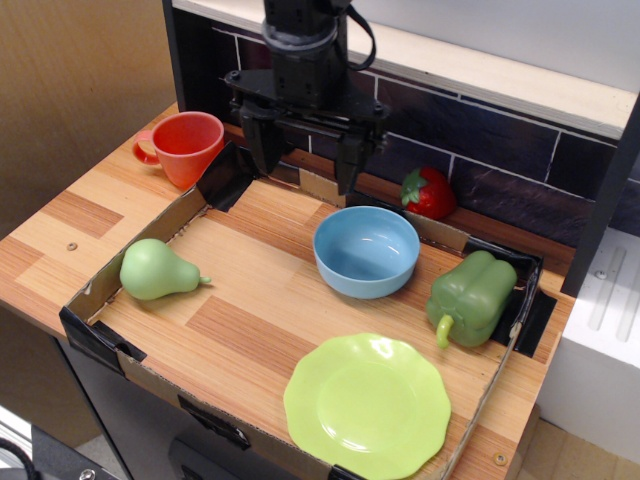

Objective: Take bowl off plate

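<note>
The light blue bowl (367, 251) stands upright on the wooden board, behind the lime-green scalloped plate (368, 404) and apart from it. The plate lies flat and bare at the front right. My gripper (306, 165) hangs above the board behind and to the left of the bowl. Its two black fingers (260, 150) are spread wide and hold nothing.
A green pear (155, 269) lies at the left, a green bell pepper (469, 297) at the right, a strawberry (429, 193) by the back wall. A red-orange cup (187, 146) stands at the back left. A low cardboard rim (100, 330) borders the board.
</note>
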Available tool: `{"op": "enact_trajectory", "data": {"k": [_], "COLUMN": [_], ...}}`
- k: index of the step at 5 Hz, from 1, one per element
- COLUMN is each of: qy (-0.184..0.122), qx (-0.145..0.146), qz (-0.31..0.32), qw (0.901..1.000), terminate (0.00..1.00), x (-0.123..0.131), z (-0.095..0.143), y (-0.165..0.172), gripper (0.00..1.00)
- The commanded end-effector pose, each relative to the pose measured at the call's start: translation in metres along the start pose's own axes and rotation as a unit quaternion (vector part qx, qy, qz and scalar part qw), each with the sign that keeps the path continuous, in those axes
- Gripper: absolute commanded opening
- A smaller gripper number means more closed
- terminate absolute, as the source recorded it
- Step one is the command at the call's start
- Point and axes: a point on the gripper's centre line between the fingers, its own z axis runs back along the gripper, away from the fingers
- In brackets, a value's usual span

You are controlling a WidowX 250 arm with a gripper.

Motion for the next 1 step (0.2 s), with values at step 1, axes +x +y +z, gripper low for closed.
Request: {"op": "enact_trajectory", "data": {"k": [1], "qy": [-0.025], "qx": [-0.001], "qz": [-0.001], "qw": [0.9997], "terminate": [1.00], "x": [-0.0070], "z": [0.0168], "y": [0.0068], "gripper": [1.00]}}
